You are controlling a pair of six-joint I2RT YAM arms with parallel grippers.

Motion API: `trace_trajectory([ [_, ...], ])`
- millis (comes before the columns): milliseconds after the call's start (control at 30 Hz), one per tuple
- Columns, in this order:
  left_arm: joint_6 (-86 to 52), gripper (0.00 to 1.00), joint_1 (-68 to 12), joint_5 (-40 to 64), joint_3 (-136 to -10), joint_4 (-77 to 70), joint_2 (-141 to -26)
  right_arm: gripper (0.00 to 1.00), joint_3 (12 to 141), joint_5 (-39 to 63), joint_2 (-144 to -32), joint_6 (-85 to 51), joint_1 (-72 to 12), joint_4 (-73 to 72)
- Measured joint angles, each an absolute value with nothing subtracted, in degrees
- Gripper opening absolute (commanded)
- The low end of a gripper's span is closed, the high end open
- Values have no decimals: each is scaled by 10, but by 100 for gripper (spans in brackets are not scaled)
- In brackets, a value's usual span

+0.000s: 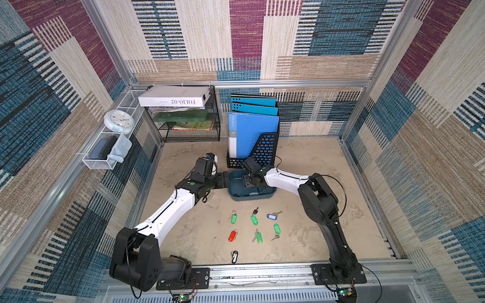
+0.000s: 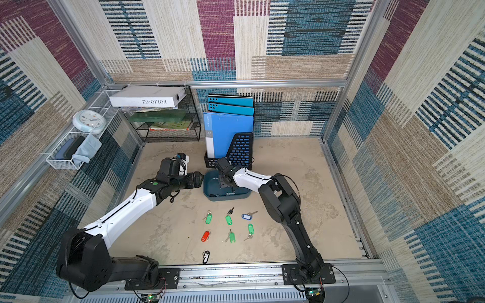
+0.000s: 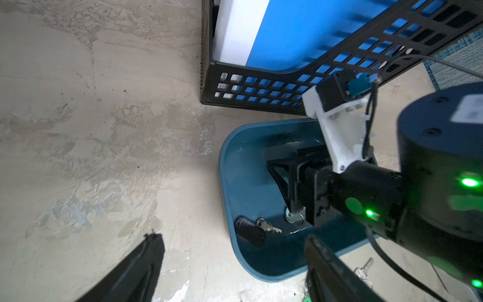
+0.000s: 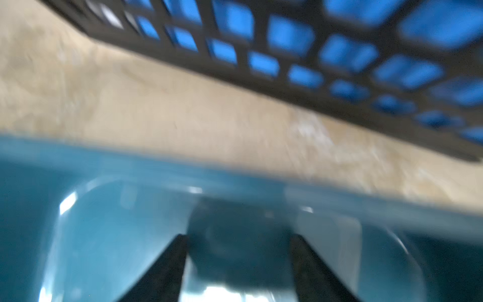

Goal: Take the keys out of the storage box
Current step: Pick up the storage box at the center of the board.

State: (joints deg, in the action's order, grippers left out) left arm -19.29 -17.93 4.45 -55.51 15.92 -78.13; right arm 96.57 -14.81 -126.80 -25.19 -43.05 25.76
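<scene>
The storage box [image 3: 223, 170] is glossy, smooth teal plastic that catches highlights. The keys [image 1: 277, 213] are shiny bare metal, their tags [image 1: 254, 219] smooth plastic. The tabletop [image 1: 183, 236] looks matt, mottled and rough, like plaster. The file holder [image 1: 265, 152] is matt black perforated plastic; the walls [image 1: 433, 183] are coarse woven cloth.

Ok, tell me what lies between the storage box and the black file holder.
Only a narrow strip of bare tabletop; the left wrist view shows it, with the storage box and file holder apart.
</scene>
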Motion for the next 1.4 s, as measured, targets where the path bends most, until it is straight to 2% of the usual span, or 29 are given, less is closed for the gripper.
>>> trace_trajectory([
  [133,-219,88,-179,27,-554,162,-800,89,953,-120,-1205,-228,-430,283],
  [367,-299,78,-177,51,-579,200,-913,92,803,-103,-1066,-223,-415,283],
  [500,-316,76,-190,76,-602,216,-958,92,749,-105,-1035,-229,-413,255],
  [600,-323,65,-201,90,-613,223,-964,93,730,-97,-1032,-233,-415,233],
  [700,-321,43,-200,87,-633,235,-978,93,721,-91,-1031,-235,-416,215],
  [800,-313,27,-203,88,-647,242,-985,94,714,-91,-1032,-236,-418,204],
  [1000,-294,3,-207,87,-661,243,-988,94,716,-89,-1045,-235,-420,198],
  [1400,-276,2,-210,94,-597,158,-917,95,714,-84,-1058,-235,-420,186],
])
